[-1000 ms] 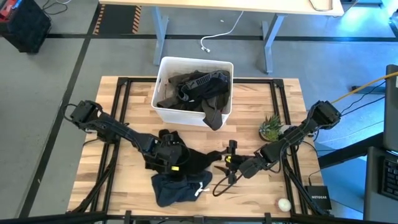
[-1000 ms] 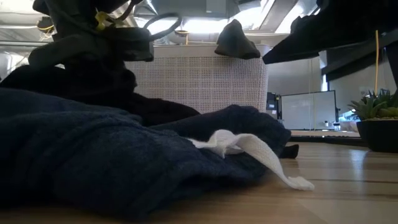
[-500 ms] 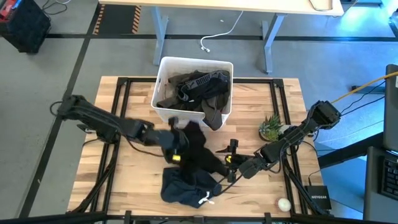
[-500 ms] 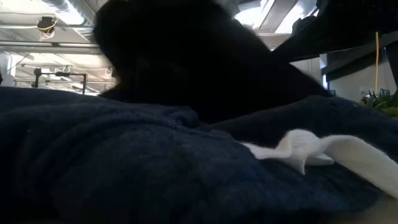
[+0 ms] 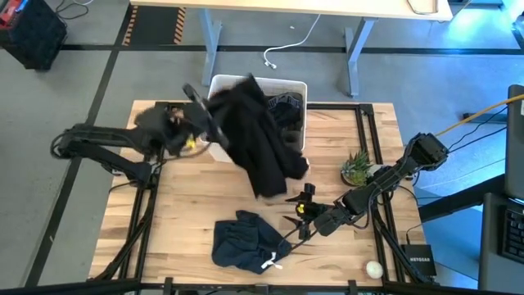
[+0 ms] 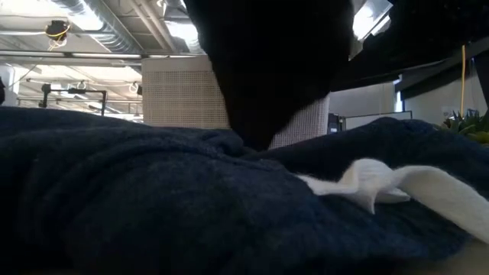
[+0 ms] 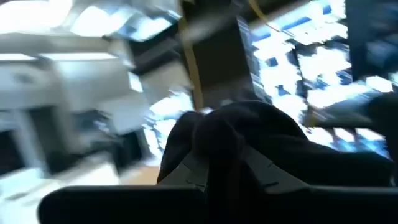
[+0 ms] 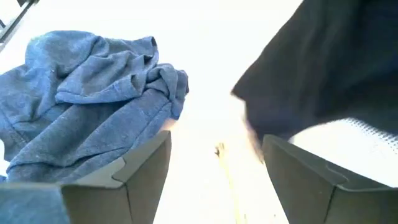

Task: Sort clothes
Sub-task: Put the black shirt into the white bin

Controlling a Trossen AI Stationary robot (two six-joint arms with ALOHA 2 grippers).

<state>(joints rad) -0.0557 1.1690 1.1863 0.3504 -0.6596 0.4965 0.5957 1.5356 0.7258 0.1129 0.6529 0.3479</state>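
Observation:
My left gripper [image 5: 214,106] is raised beside the white bin [image 5: 219,151] and shut on a black garment [image 5: 258,143] that hangs over the bin's front. It also shows in the left wrist view [image 7: 236,134] and the low view [image 6: 275,69]. Dark navy shorts [image 5: 241,243] with a white drawstring [image 5: 267,261] lie crumpled on the table's near middle. My right gripper [image 5: 301,223] is open and empty, low over the table just right of the shorts [image 8: 93,112]. Dark clothes [image 5: 286,111] lie in the bin. My left gripper pinches a bunched upper part of the black garment [image 7: 217,143] between its two fingers. The fingers come roughly level from the table's left. The garment hangs below them, lifted clear of the table, slack, its lower end [image 5: 274,184] in front of the bin.
A small potted plant [image 5: 357,170] stands at the right of the table. A white ball [image 5: 374,268] lies near the front right corner. Black frame rails run along the table's left and right sides. Bare wood lies left of the shorts.
My left gripper has risen and swung from the table's near middle toward the far edge and the bin, carrying the black garment. The garment has been lifted off the shorts and now hangs clear. The shorts have bunched a little and slid right. My right gripper has kept still.

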